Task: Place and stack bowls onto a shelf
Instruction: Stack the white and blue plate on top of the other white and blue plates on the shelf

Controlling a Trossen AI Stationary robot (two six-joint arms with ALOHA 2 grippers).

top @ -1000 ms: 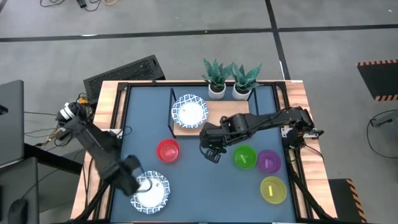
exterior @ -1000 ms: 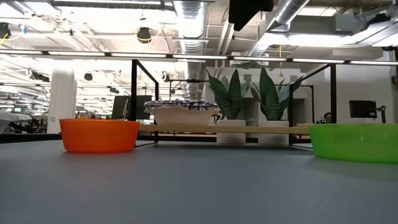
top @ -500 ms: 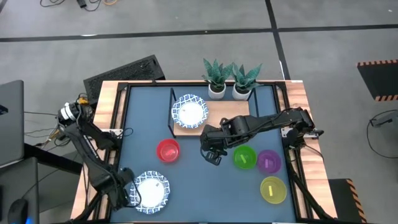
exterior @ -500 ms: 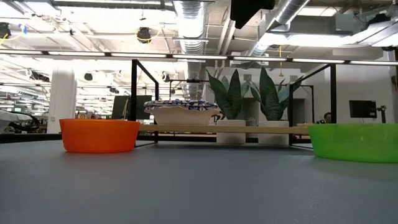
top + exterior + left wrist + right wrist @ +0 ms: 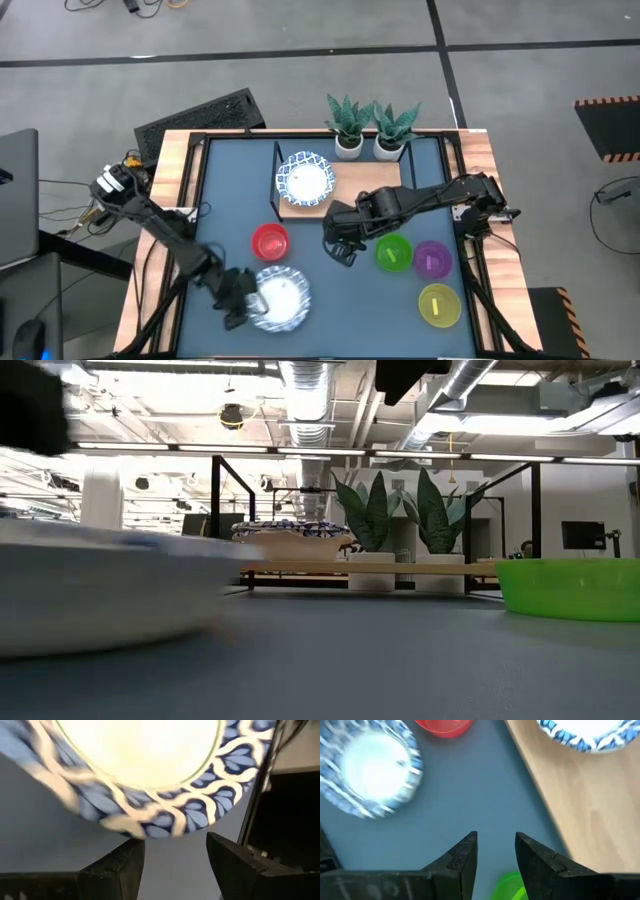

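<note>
Since half a second ago my left claw [image 5: 240, 300] has swung from the lower left of the high view toward the lower centre, and the blue-rimmed bowl [image 5: 279, 299] has travelled with it, now lying just below the red bowl [image 5: 270, 242]. In the low view that bowl [image 5: 100, 588] now fills the left side as a blur and hides the red one, which showed there before. My left claw's fingers [image 5: 115, 870] stand apart, both just short of the bowl's patterned rim [image 5: 190, 815], not clamped on it as far as the wrist view shows. My right claw [image 5: 343, 243] hangs at the centre of the high view, just left of the green bowl [image 5: 393, 252], its fingers [image 5: 462, 857] apart and holding nothing over the dark counter [image 5: 230, 190]. A second blue-rimmed bowl [image 5: 305, 180] sits on the left half of the shelf [image 5: 365, 180], above centre. The purple bowl [image 5: 432, 259] lies right of the green one, touching or nearly so, and the yellow bowl [image 5: 439, 304] sits at lower right
</note>
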